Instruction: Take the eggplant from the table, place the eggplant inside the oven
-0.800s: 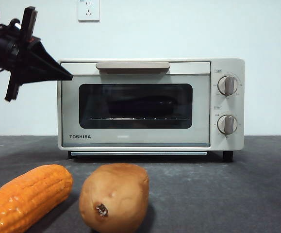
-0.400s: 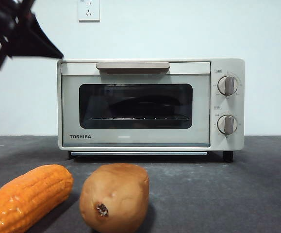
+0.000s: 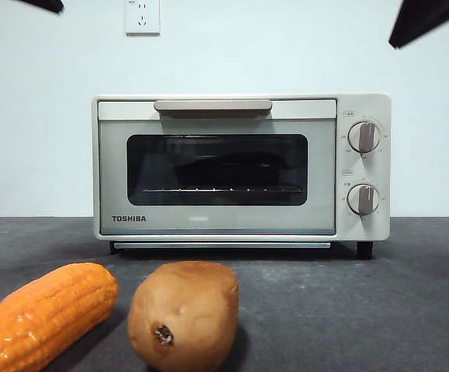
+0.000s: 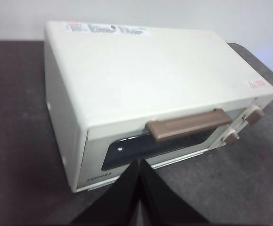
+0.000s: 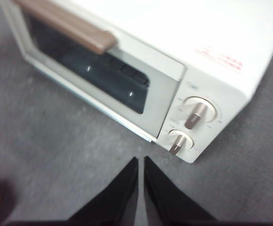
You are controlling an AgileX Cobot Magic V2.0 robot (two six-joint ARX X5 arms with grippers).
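The cream-white oven [image 3: 216,225] stands on the dark grey table [image 3: 364,310] with its door closed. No eggplant lies on the table in any view. Behind the dark glass sits a dim long shape, and I cannot tell what it is. My left gripper [image 4: 139,162] hangs high over the table before the oven's [image 4: 150,80] left front corner, jaws shut and empty. My right gripper [image 5: 141,159] hovers high in front of the oven's [image 5: 211,42] knob side, also shut on nothing. In the front view the two arms show only as black tips at the top corners.
An orange corn cob [image 3: 42,314] and a brown pear [image 3: 183,314] lie side by side at the table's near edge, left of centre. A wall socket [image 3: 142,15] sits on the white wall behind the oven.
The arm beside the oven's top left corner has risen almost out of the front view. A black tip of the other arm has appeared at the top right corner.
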